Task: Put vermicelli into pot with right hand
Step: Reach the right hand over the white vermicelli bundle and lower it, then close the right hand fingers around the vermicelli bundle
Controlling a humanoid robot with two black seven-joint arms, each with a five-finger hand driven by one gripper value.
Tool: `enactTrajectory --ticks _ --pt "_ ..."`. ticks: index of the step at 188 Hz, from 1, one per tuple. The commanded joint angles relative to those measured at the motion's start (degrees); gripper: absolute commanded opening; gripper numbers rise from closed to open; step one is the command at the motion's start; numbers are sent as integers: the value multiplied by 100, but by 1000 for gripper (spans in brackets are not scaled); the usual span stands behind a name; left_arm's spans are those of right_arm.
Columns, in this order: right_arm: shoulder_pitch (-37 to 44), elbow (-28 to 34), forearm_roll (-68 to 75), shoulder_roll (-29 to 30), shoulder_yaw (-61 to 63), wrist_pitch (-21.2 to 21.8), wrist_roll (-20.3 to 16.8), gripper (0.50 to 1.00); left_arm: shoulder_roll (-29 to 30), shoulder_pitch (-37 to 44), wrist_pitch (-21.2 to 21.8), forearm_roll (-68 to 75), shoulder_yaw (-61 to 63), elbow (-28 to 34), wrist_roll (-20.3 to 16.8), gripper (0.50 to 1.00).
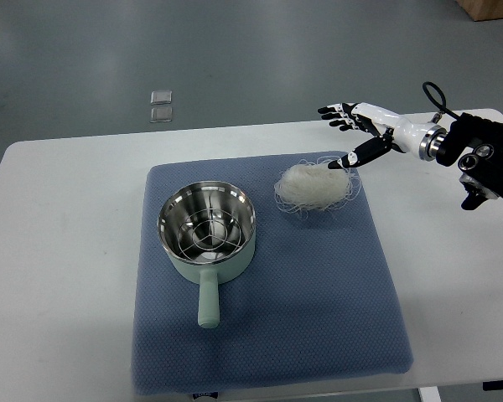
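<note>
A white table (67, 218) is seen in the middle, and most of the picture is filled by it. A blue mat (318, 318) is laid flat on the table. The mat is square, with soft round corners, and tiny dots are seen all over it. Its edge at 6 o'clock is close to the table's near edge. Past the table, toward 12 o'clock, a grey floor (235, 50) is seen. Two small clear squares (161, 106) are set on the floor, one just beside the other, at about 11 o'clock from the mat. A bit of a brown box (490, 8) is seen in the corner at 1 o'clock.
</note>
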Motion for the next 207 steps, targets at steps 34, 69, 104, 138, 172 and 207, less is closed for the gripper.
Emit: enactTrajectory --ticks 34,69,104,138,172,207 --pt "937 21 -1346 192 -1467 -57 -35 926 0 0 0 0 9 0 -8 1000" --pt "1087 -75 -1522 500 -1889 -119 -184 924 0 -9 0 0 9 0 1 1000" --pt "1078 -497 -1891 895 -2223 -260 -369 921 0 -18 0 0 1 0 1 1000" --pt "990 -928 -2207 1132 -2302 -523 -386 911 0 -18 0 0 1 0 1 1000" --pt "990 -1323 -2304 1150 -2759 -804 -377 864 0 -18 0 -9 1 0 -8 1000" --pt "1008 -1323 -2304 1159 -2794 -840 -369 500 0 -18 0 0 1 0 1 1000"
